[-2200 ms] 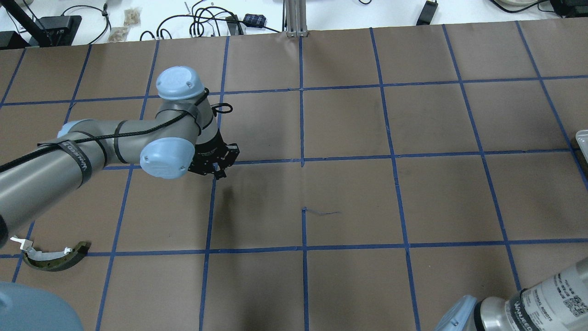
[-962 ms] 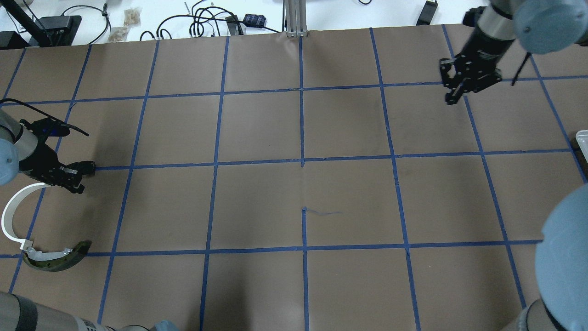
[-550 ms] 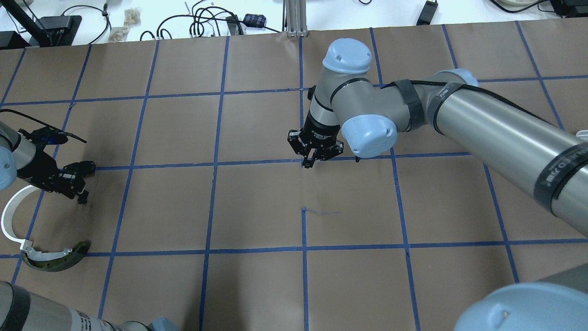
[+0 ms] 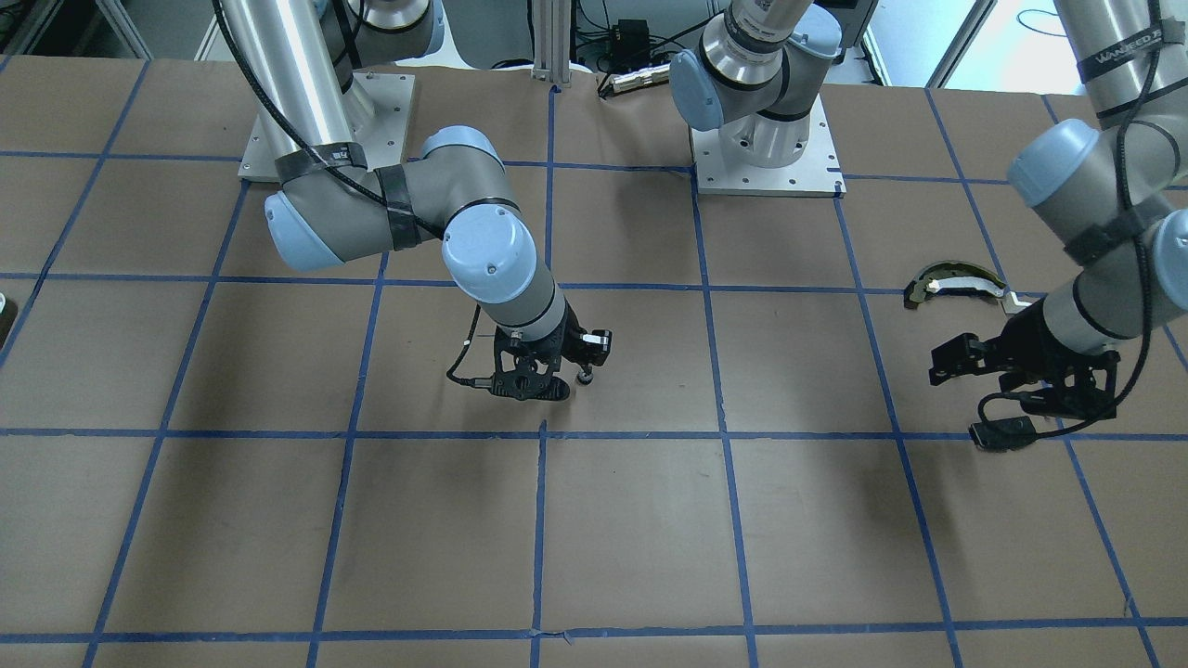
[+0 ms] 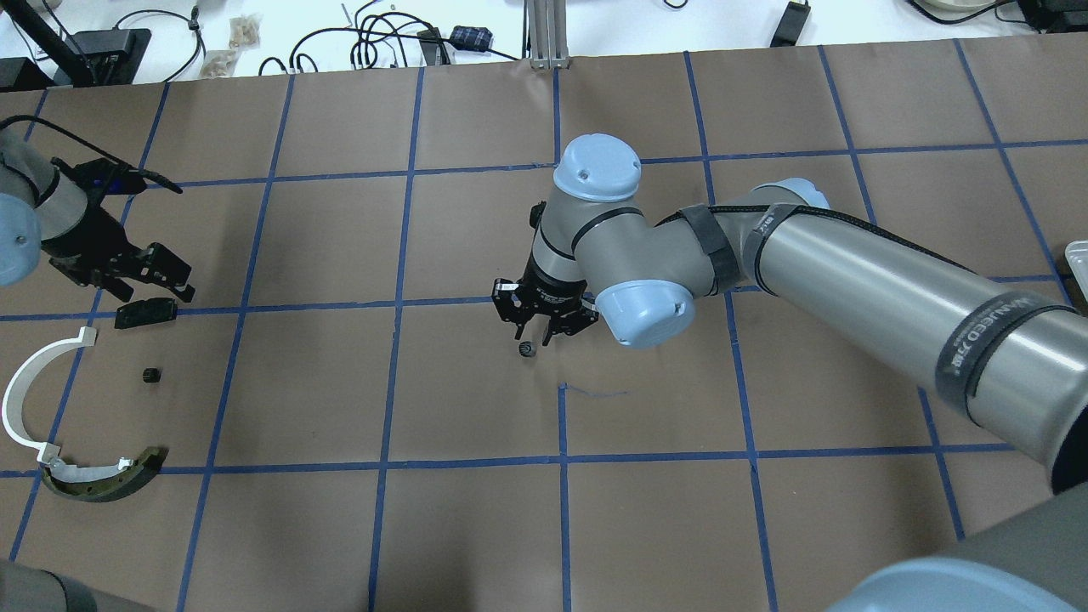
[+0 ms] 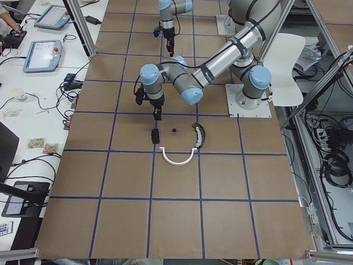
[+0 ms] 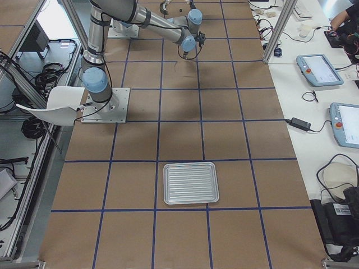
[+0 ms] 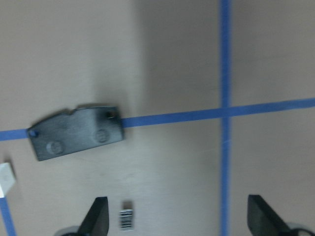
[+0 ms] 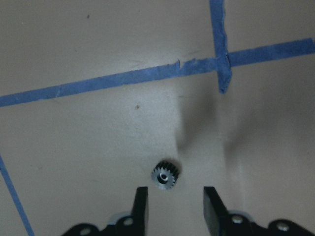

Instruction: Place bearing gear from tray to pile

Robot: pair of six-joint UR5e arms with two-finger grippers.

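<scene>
A small toothed metal bearing gear (image 9: 165, 174) lies on the brown paper near the table's middle (image 5: 525, 348). My right gripper (image 9: 176, 206) is open and empty, its fingertips just short of the gear; it also shows from overhead (image 5: 534, 337). The pile is at the table's left: a white arc strip (image 5: 30, 399), an olive-and-white curved piece (image 5: 102, 480), a flat black plate (image 5: 146, 313) and a small dark gear-like part (image 5: 151, 375). My left gripper (image 5: 155, 287) is open and empty above the plate (image 8: 76, 132).
The ribbed metal tray (image 7: 190, 182) lies empty at the table's right end, its corner at the overhead view's right edge (image 5: 1078, 255). Blue tape lines grid the brown paper. Cables and boxes lie beyond the far edge.
My right gripper has moved a little left and nearer, and the gear now lies on the paper below it. My left gripper has moved farther back; the black plate and small dark part now show.
</scene>
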